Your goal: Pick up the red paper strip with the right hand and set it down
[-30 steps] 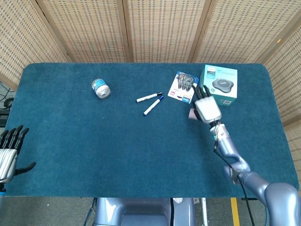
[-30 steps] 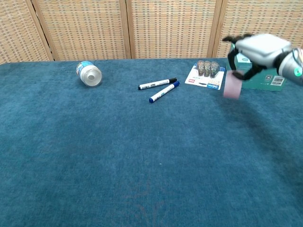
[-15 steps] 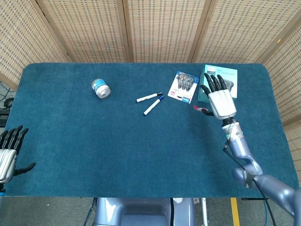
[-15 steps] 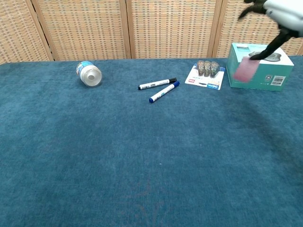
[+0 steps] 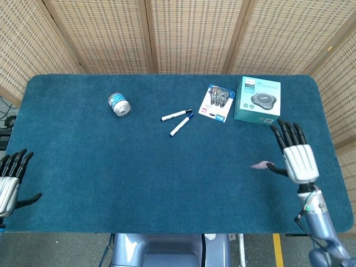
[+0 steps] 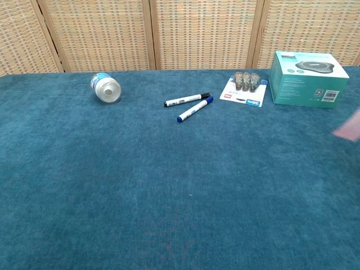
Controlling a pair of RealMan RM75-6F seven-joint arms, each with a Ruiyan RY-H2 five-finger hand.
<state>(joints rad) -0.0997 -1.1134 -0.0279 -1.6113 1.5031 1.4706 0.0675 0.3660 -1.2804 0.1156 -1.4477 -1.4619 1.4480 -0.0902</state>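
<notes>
Paper strip (image 5: 259,165), pale pink here, clings to the thumb of my right hand (image 5: 293,157) on the near right side of the blue table (image 5: 139,167); the other fingers point straight out. I can't tell if it touches the cloth. My left hand (image 5: 10,181) waits at the near left edge, fingers apart, holding nothing. Far off sits a box (image 5: 257,100).

Near half bare; box (image 5: 257,100), markers (image 5: 178,119) far side.

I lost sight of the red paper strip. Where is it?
The red paper strip is at the table's right side, clinging to the right robot hand, nearer than the teal box.
</notes>
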